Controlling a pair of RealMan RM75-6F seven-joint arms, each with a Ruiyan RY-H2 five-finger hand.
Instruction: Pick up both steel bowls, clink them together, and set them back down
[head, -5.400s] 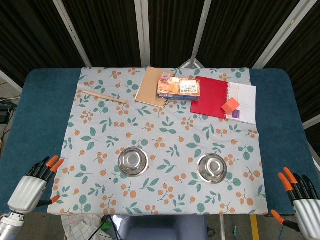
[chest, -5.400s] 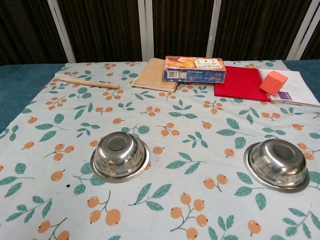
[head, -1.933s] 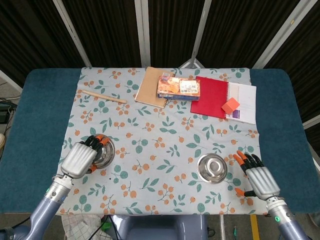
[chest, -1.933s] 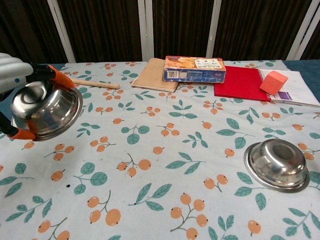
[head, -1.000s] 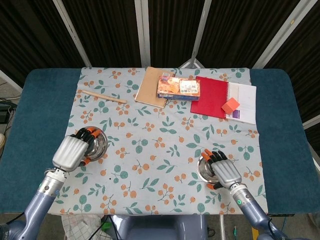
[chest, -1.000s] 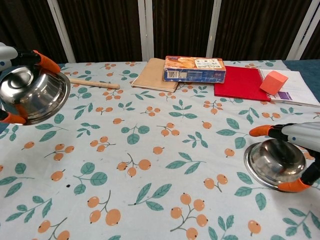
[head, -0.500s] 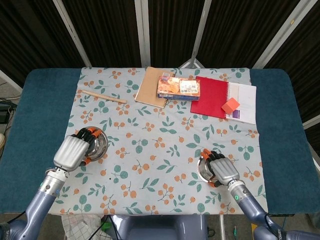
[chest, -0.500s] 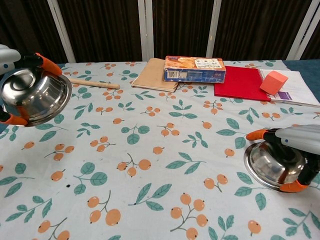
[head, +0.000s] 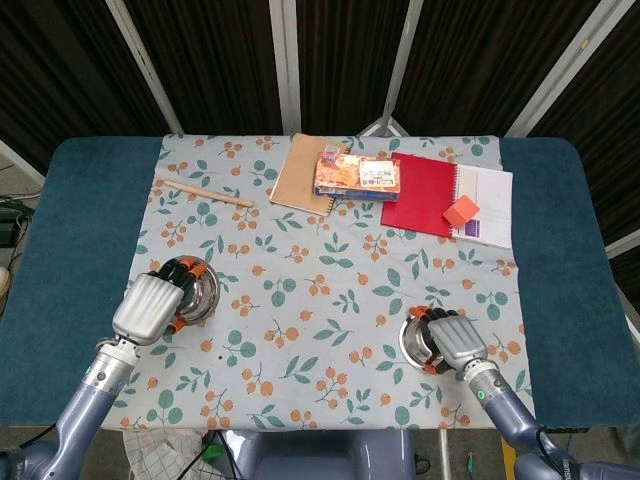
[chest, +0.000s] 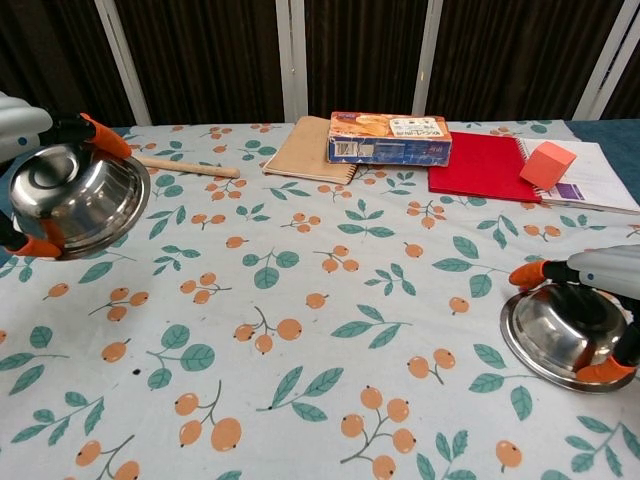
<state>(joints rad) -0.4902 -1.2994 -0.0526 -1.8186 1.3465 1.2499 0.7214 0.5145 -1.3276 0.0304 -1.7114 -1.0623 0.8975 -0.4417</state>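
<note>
My left hand holds one steel bowl tilted in the air over the left side of the floral cloth, its outside facing the chest camera. My right hand grips the second steel bowl from above at the cloth's front right. In the chest view that bowl is upside down, with its rim on the cloth.
At the back lie a brown notebook, a snack box, a red notebook, an orange block on white paper, and a wooden stick at the back left. The blue table borders the cloth.
The right hand has closed around the right bowl, shifting it slightly right. The left hand has kept its bowl aloft and drifted a little to the right.
</note>
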